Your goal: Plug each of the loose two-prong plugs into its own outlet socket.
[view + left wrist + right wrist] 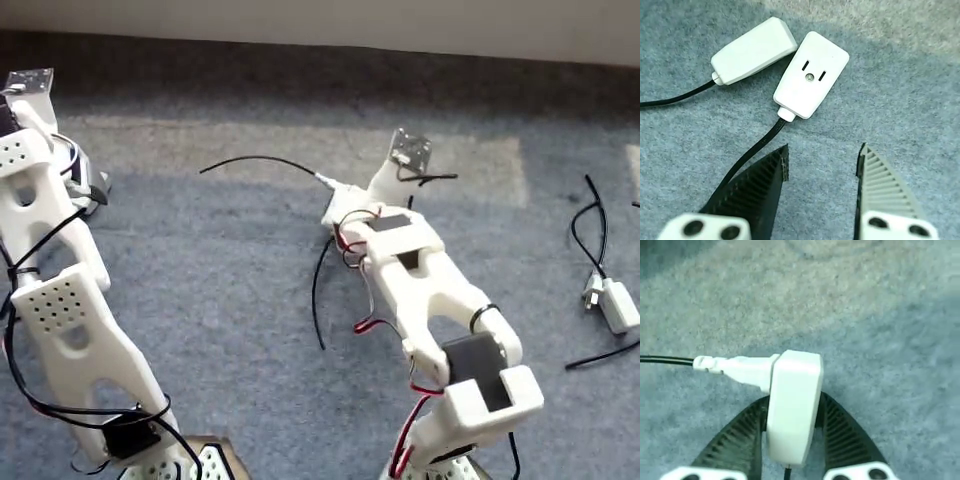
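Observation:
My left gripper (822,159) hangs open just above the grey carpet, nothing between its fingers. In front of it lie two white outlet sockets with black cords: one face up showing its two slots (810,75), the other (752,50) on its side, touching the first at a corner. My right gripper (792,402) is shut on a white socket block (792,400). A white two-prong plug (740,369) sits in the block's far end, its black cord running off sideways. In the high view this gripper (342,208) is at mid-carpet with the plug (325,182) at its tip.
At the right edge another white socket with a plug beside it (612,300) lies among black cords (590,225). A loose black cord (318,290) curves beside the right arm. The left arm (50,210) stands along the left side.

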Robot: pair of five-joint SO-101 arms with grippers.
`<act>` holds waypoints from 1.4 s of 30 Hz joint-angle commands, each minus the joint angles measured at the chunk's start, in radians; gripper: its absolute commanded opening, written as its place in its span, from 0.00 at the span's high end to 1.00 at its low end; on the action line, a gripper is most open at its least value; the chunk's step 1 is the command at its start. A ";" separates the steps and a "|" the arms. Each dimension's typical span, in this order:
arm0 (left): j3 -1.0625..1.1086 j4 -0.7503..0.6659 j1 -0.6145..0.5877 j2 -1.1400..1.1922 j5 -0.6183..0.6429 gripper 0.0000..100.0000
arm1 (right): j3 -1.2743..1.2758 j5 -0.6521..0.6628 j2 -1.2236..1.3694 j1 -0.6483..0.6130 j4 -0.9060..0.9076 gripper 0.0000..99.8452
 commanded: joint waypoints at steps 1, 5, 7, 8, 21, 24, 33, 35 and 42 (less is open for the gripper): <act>-0.004 -0.006 0.015 -0.008 0.008 0.77 | 0.064 -0.123 -0.193 -0.002 -0.101 0.99; -0.002 -0.003 0.027 -0.008 0.009 0.77 | 0.127 -0.206 -0.288 -0.105 -0.314 0.99; -0.002 -0.003 0.028 -0.008 0.009 0.77 | 0.130 -0.204 -0.275 -0.163 -0.449 0.99; 0.004 -0.003 0.025 -0.008 0.009 0.77 | 0.130 -0.204 -0.255 -0.185 -0.513 0.99; 0.071 -0.005 0.024 -0.010 0.009 0.77 | -0.828 -0.212 0.613 -0.130 -0.478 0.99; 0.071 -0.005 0.024 -0.010 0.009 0.77 | -1.099 -0.212 0.750 -0.101 -0.285 0.99; 0.071 -0.005 0.030 -0.010 0.069 0.77 | -1.739 -0.204 1.036 -0.101 0.035 0.87; 0.071 -0.005 0.030 -0.010 0.071 0.77 | -1.833 -0.204 1.093 -0.096 0.036 0.87; 0.071 -0.003 0.024 -0.010 0.068 0.77 | -1.988 -0.209 1.236 -0.097 0.038 0.75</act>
